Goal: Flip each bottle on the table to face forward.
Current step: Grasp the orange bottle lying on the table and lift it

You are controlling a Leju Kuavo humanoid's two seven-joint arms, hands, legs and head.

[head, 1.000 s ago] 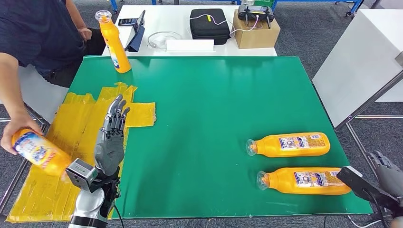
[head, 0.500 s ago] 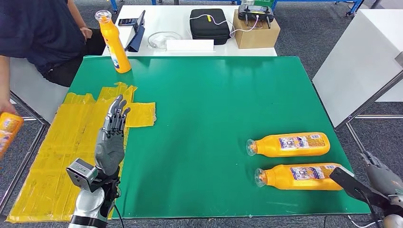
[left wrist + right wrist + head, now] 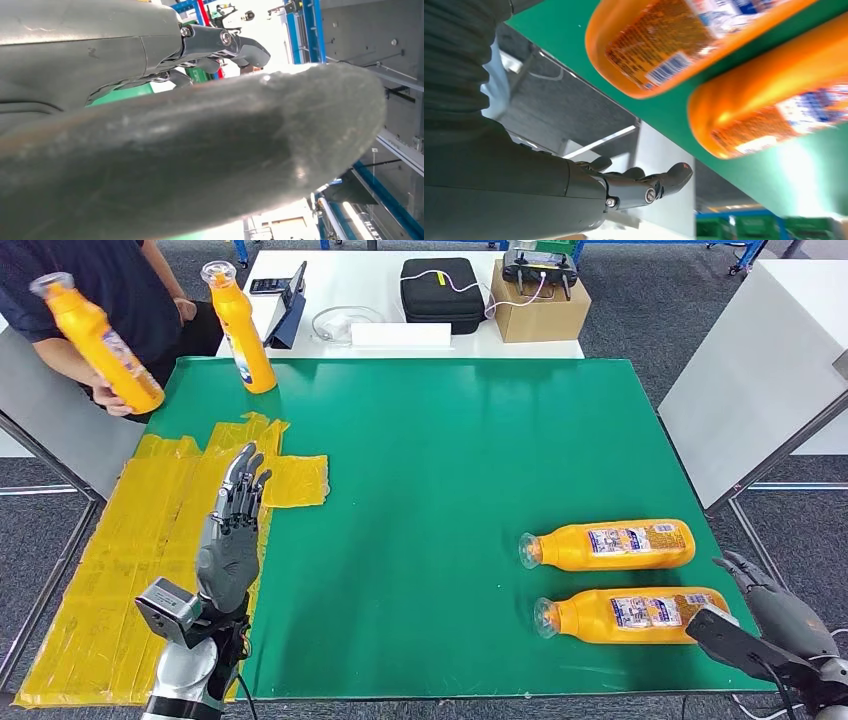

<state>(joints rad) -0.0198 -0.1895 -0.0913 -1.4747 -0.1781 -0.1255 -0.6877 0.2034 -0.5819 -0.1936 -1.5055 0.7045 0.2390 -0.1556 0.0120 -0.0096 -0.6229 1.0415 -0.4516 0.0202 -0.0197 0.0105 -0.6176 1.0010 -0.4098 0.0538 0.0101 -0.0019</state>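
Observation:
Two orange bottles lie on their sides at the right front of the green table (image 3: pixel 430 470), caps pointing left: one nearer bottle (image 3: pixel 630 615) (image 3: pixel 659 45) and one farther bottle (image 3: pixel 608 545) (image 3: pixel 774 115). My right hand (image 3: pixel 785 615) (image 3: pixel 624 187) hovers open just past the base of the nearer bottle, off the table's right edge, holding nothing. My left hand (image 3: pixel 232 530) (image 3: pixel 200 50) stands open over the yellow sheet, fingers straight. A third orange bottle (image 3: pixel 240 330) stands upright at the table's far left corner. A person holds a fourth bottle (image 3: pixel 97 340) up at far left.
Yellow plastic sheets (image 3: pixel 150 550) cover the table's left side. Behind it a white table (image 3: pixel 400 300) carries a black case (image 3: pixel 438 292), a cardboard box (image 3: pixel 538 302) and a tablet. A white panel (image 3: pixel 760 370) stands to the right.
The person has lifted their bottle from low at the left edge up to the far left. My right hand has moved beside the nearer bottle, which slid slightly left. My left hand stayed still.

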